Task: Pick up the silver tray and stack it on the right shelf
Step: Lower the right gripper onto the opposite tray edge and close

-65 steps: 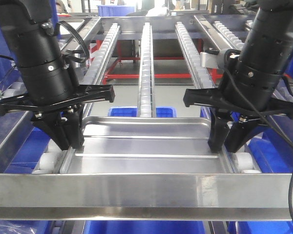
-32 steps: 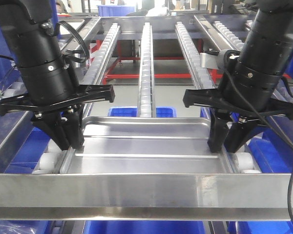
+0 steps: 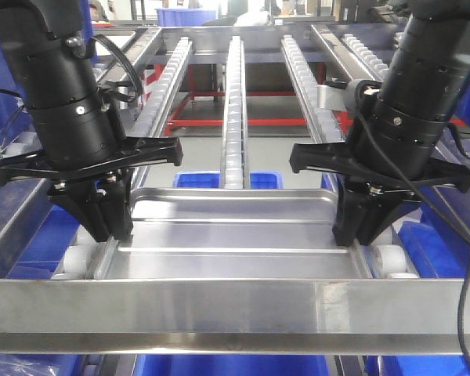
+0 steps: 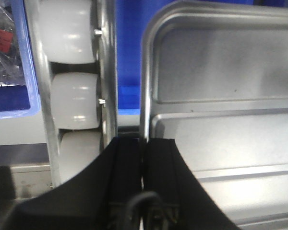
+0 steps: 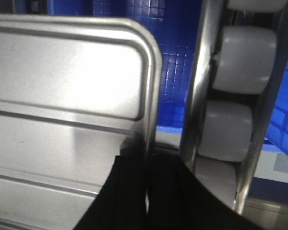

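Observation:
The silver tray (image 3: 235, 235) lies flat between the white-wheeled rails of the right shelf (image 3: 235, 301), just behind its shiny front bar. My left gripper (image 3: 110, 231) is shut on the tray's left rim; in the left wrist view (image 4: 144, 143) its black fingers pinch the rolled edge of the silver tray (image 4: 221, 124). My right gripper (image 3: 359, 235) is shut on the tray's right rim; in the right wrist view (image 5: 146, 163) its fingers clamp the rim of the silver tray (image 5: 62, 96). The tray's two straight ridges show across its base.
White roller wheels (image 4: 74, 100) run close beside the left gripper, and others (image 5: 230, 129) close beside the right. Three roller rails (image 3: 233, 102) run away behind the tray. Blue bins (image 3: 227, 180) sit below the rails. Red frame bars (image 3: 258, 98) stand at the back.
The right arm has shifted slightly left at the tray's right rim. The left arm and the tray hardly moved.

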`<state>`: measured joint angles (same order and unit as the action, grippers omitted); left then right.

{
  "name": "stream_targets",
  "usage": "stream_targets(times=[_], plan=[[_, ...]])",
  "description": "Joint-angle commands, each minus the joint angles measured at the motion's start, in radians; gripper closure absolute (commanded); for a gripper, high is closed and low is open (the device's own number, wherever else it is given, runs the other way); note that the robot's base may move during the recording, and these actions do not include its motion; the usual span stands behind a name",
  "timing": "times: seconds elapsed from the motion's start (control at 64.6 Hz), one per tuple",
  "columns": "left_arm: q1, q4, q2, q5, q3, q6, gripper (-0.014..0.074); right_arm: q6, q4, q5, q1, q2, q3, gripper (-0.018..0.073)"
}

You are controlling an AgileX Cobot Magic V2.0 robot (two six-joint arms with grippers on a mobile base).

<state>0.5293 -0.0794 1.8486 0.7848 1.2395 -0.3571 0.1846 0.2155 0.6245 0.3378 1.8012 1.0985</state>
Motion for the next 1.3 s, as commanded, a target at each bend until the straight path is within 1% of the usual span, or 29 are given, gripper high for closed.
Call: stream_targets(times=[0.0, 1.067, 1.16, 1.284], plan=[[0.007, -0.006, -0.046, 0.025, 0.021, -0.001, 0.0697, -0.003, 0.017, -0.023, 0.005, -0.043, 0.030, 0.0478], [0.004, -0.006, -0.046, 0.019, 0.021, -0.001, 0.0697, -0.003, 0.017, -0.004, 0.005, -0.043, 0.030, 0.0482], [0.004, -0.006, -0.046, 0.024, 0.023, -0.001, 0.0697, -0.001, 0.018, -0.005, 0.005, -0.045, 0.030, 0.0510], [0.004, -0.006, -0.046, 0.026, 0.036, -0.003, 0.0697, 0.014, 0.018, -0.006, 0.005, -0.059, 0.030, 0.0503]])
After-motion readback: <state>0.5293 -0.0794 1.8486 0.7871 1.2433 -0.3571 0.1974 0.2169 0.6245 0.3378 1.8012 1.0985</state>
